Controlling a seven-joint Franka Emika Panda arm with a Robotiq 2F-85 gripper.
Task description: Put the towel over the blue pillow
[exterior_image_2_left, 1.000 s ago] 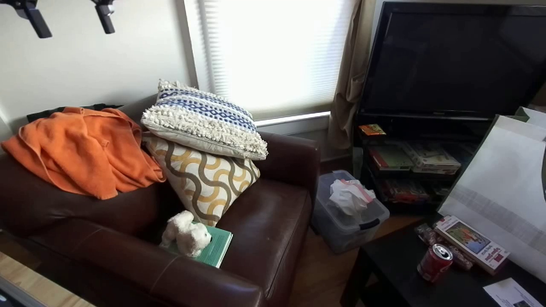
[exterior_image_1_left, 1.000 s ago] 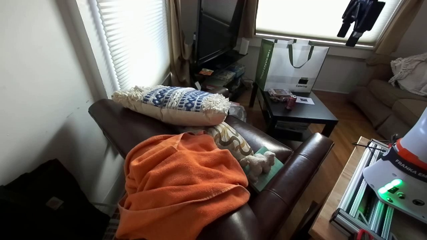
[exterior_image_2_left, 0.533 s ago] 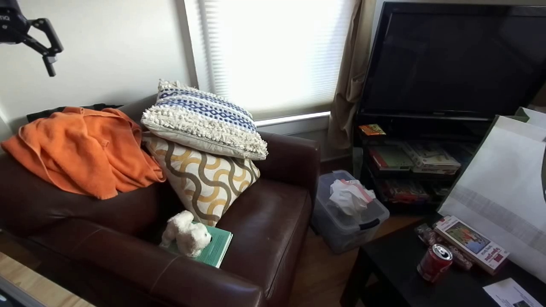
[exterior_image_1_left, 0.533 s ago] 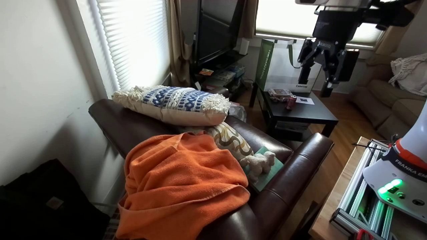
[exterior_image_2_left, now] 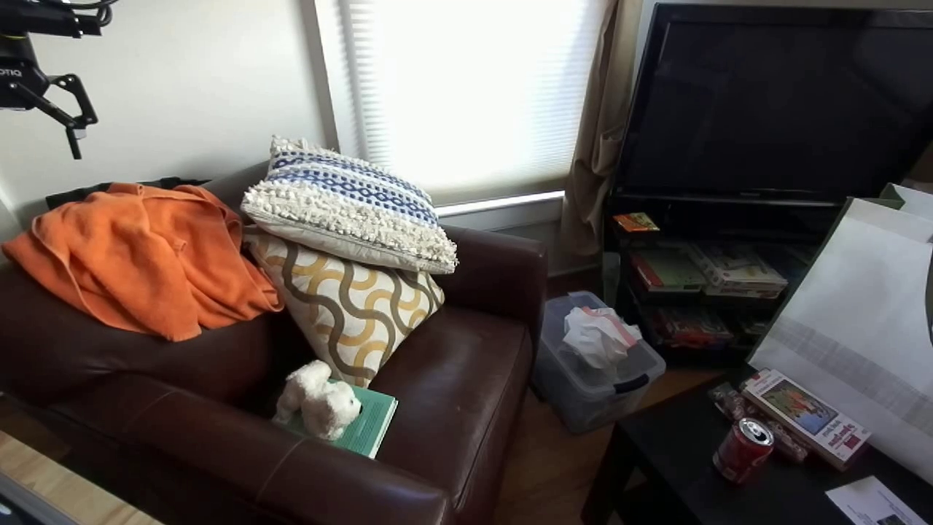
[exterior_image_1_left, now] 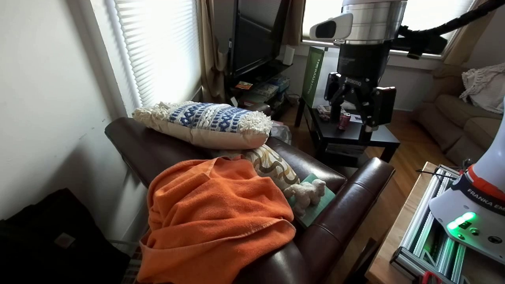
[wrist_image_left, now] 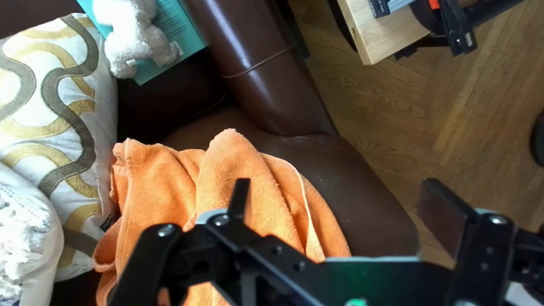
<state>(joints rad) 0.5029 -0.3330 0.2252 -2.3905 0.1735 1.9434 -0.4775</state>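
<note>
Daylight came through the white window blind (exterior_image_2_left: 466, 95) behind the brown leather armchair (exterior_image_2_left: 466, 357), the surface that held what I needed. Draped over its back lay the orange towel (exterior_image_2_left: 153, 255), bunched in loose folds. Just beside it was the blue-and-white pillow (exterior_image_2_left: 353, 193), on top of a wavy-patterned pillow (exterior_image_2_left: 357, 310). No towel covered the blue-and-white pillow, so I judged the job was near its start.

Up in the air, not touching the towel, hung my end effector (wrist_image_left: 338, 204), its fingers (wrist_image_left: 444, 219) spread wide and pinching nothing.

I thought the towel would be light, floppy and fuzzy. It should not slip, and it could not break, so a firm squeeze seemed safe. I picked the raised fold (wrist_image_left: 229, 161) as the best place to hold, because it stuck up and looked easy to pinch. I figured I had to move sideways first, to get that fold between both fingers. Grabbing too little cloth might let it slide out, and dragging it low could knock the pillows over.
</note>
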